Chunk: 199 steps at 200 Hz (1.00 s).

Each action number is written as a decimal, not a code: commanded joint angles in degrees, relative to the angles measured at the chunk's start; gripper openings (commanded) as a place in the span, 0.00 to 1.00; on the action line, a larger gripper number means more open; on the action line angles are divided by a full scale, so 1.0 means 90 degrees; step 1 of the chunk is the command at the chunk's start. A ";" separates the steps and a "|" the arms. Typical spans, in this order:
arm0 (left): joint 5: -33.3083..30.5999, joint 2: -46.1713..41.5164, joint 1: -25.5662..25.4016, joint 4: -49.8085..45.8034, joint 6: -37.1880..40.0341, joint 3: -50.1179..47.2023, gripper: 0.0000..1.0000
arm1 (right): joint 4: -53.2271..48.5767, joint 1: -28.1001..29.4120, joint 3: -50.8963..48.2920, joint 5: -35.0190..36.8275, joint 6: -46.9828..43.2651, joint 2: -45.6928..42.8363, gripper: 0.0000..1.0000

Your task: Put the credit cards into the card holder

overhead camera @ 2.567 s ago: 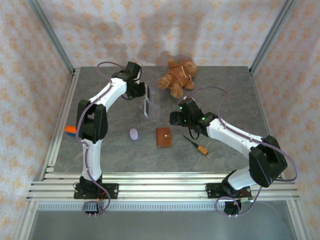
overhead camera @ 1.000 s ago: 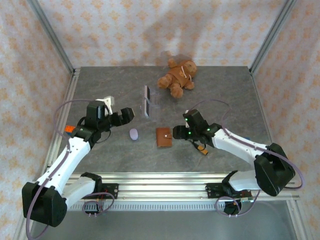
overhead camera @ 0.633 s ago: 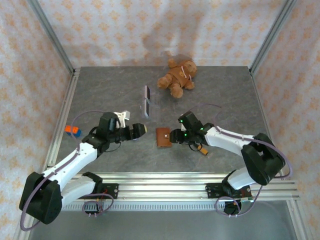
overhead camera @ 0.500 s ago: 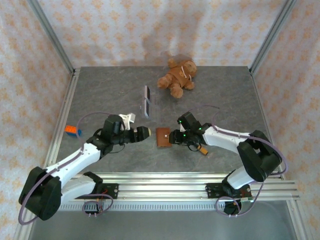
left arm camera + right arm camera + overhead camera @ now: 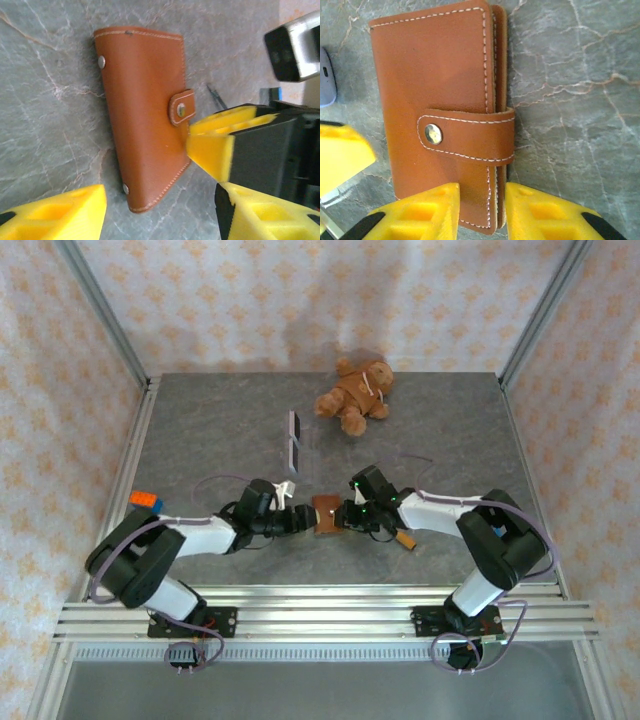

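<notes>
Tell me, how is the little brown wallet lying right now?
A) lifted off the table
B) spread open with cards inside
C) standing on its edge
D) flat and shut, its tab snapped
D: the wallet lies flat on the table, with its tab buttoned across the open edge.

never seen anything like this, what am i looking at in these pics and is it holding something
Two robot arms are bolted to a grey table. One picture looks down from above; the other two come from a camera on each wrist, where the yellow blocks are fingers. A brown wallet lies shut between the arms. The left end effector is open beside it; the right end effector straddles its edge, grip unclear. Farther back: dark cards and a teddy bear.
</notes>
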 commanded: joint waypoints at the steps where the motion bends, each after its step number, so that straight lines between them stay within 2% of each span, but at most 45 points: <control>1: 0.0058 0.0508 -0.0055 0.1157 -0.0375 0.0000 0.59 | 0.0350 0.0036 -0.0141 -0.0129 0.0111 0.0155 0.26; 27: 0.0095 0.0959 -0.0088 0.1569 -0.0623 -0.0039 0.59 | 0.0536 0.0036 -0.0345 -0.0127 0.0164 0.0053 0.23; 85: -0.0470 0.0884 -0.0339 0.0615 -0.0400 0.0162 0.59 | 0.0802 0.0036 -0.0405 -0.0386 0.0042 0.0111 0.22; 100: -0.0597 0.0810 -0.0359 0.0709 -0.0563 0.0092 0.59 | 0.0758 0.0036 -0.0367 -0.0398 0.0026 0.0103 0.23; 129: -0.0868 0.0541 -0.0352 0.0362 -0.0502 -0.0040 0.59 | 0.0395 0.0036 -0.0107 -0.0290 -0.0109 -0.0027 0.28; 160: -0.1009 0.0199 -0.0368 -0.0003 -0.0501 -0.0141 0.59 | -0.0713 0.0036 0.0421 0.0184 -0.0367 -0.0140 0.31; 199: -0.1042 -0.0057 -0.0361 -0.0758 -0.0309 0.0078 0.61 | -0.1019 -0.0030 0.0572 0.0483 -0.0384 -0.0343 0.36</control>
